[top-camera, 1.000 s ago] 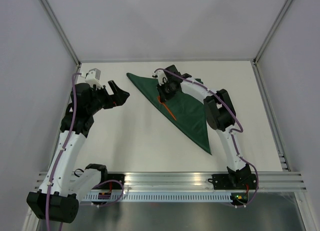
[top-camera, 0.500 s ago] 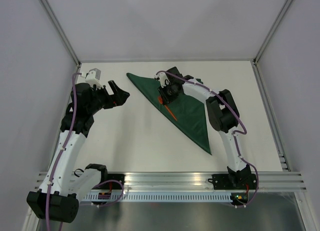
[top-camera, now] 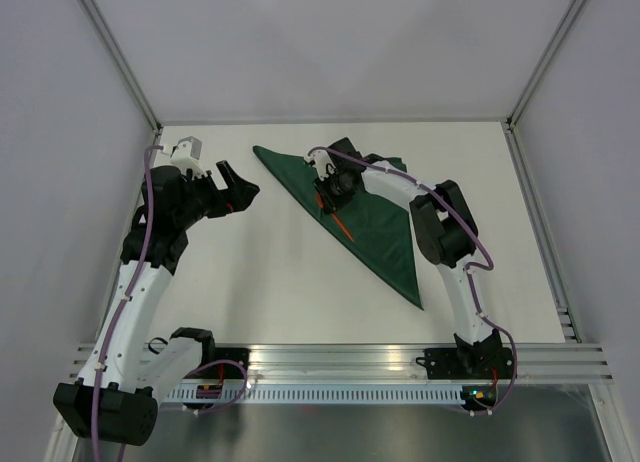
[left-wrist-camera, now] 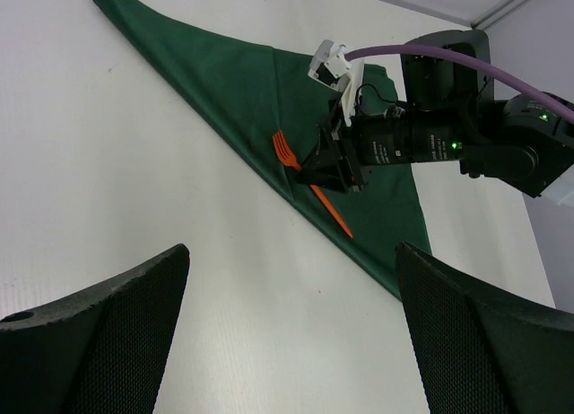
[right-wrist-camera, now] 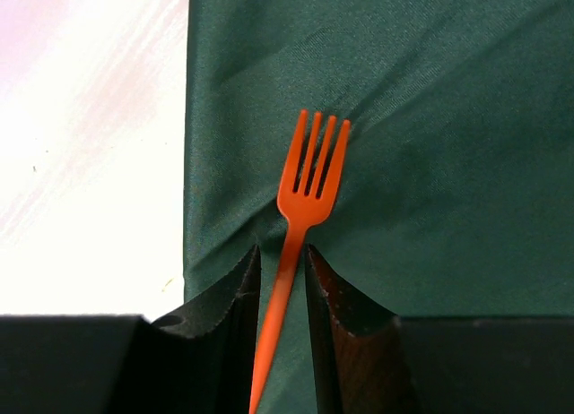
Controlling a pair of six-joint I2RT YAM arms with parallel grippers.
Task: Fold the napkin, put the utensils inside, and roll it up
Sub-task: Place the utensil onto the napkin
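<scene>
Napkin (top-camera: 385, 242) lies on the desk (top-camera: 270, 272), folded to a triangle. Fork (right-wrist-camera: 309, 176) rests on top of it, just inside the long left edge, with its long axis roughly parallel to that edge. It is not covered.

Right gripper (right-wrist-camera: 282, 253): jaws straddle the fork handle, a thin gap showing each side, so part-open and not pinching. Tines point straight out ahead of the jaws.

Left gripper (top-camera: 238, 185): jaws wide apart, empty, over bare desk well left of the napkin.

Right arm is nearer. Judgement: rolling should start at this edge, across the fork's axis.
</scene>
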